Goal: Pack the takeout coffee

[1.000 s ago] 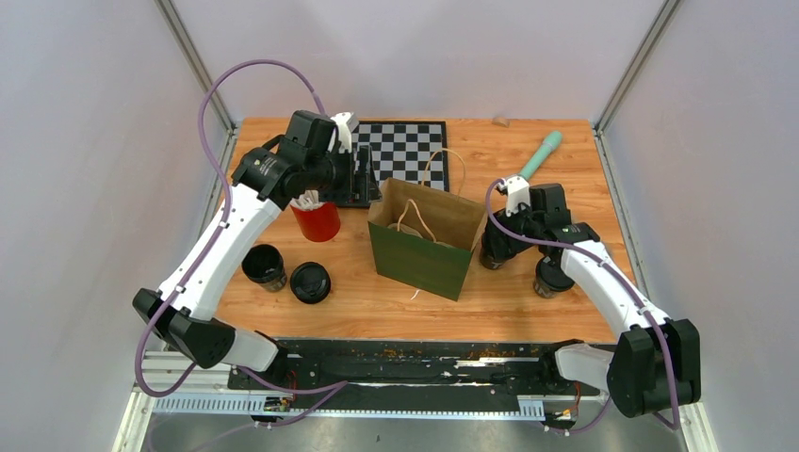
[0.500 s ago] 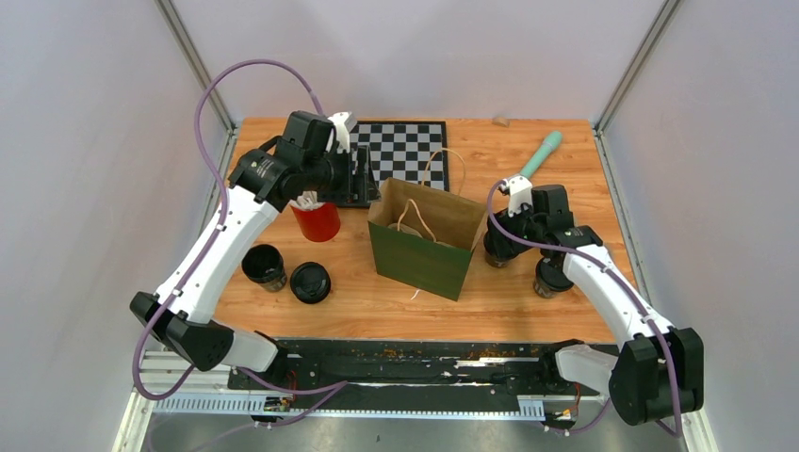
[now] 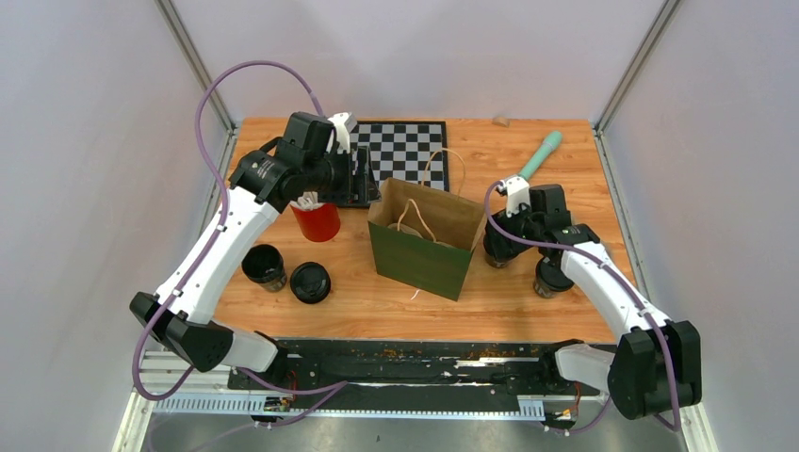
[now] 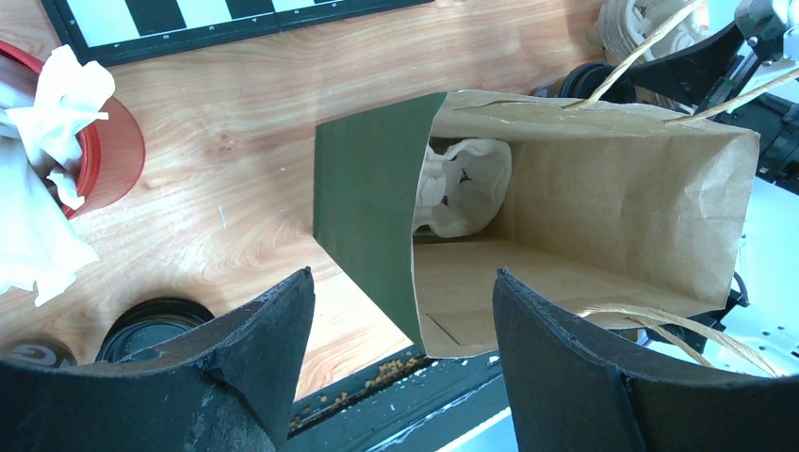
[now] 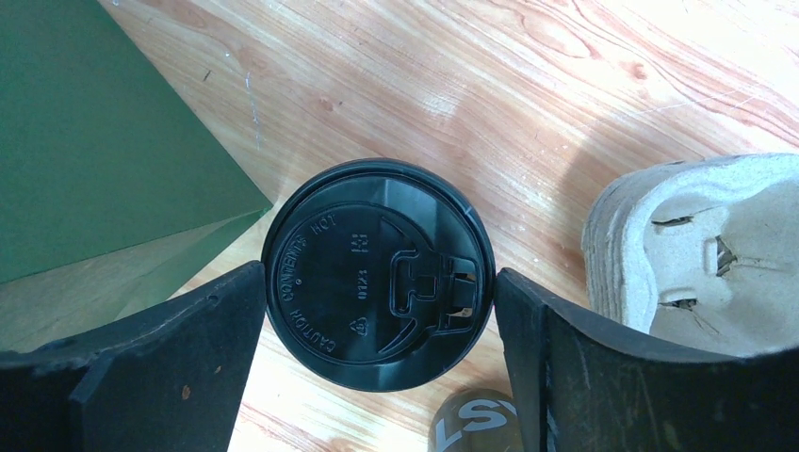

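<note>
Fingers [image 5: 141, 358]: your right gripper [image 5: 379, 280] straddles the lidded coffee cup [image 5: 377, 292]; contact is hidden under the lid, so you cannot tell if it squeezes.
Cup position: upright, just beside the paper bag [image 3: 421, 252] on its right, your right arm nearest.
Left gripper [image 4: 400, 292]: spread, empty, over the bag mouth.

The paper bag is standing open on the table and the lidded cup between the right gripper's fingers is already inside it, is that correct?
Not quite: the lidded cup between the fingers of the right gripper stands on the table beside the paper bag, not inside it, as the right wrist view shows. The rest holds.
</note>
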`<state>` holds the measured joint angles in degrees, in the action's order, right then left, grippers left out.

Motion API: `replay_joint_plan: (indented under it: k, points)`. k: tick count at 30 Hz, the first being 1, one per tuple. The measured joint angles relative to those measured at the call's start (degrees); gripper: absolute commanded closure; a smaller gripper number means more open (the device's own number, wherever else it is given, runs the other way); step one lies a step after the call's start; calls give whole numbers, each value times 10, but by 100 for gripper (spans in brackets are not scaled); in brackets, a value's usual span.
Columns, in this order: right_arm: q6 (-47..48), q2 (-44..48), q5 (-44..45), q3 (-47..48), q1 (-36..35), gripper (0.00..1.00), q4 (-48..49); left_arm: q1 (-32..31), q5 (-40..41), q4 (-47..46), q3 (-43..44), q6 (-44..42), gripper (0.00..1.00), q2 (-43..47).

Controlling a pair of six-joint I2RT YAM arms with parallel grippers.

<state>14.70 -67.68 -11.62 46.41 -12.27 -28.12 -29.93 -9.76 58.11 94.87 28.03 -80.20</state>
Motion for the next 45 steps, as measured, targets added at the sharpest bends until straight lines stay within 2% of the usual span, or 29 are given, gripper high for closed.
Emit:
replay_joint_plan:
  k: [10, 30, 45]
  points:
    - [0, -4, 0, 0, 0, 19, 11, 0, 0, -1, 0, 0, 23, 0]
    - [-1, 12, 1, -6, 0, 21, 5, 0, 4, -1, 0, 0, 23, 0]
    - [-24, 45, 24, 56, 0, 21, -82, 0, 4, 7, 0, 0, 23, 4]
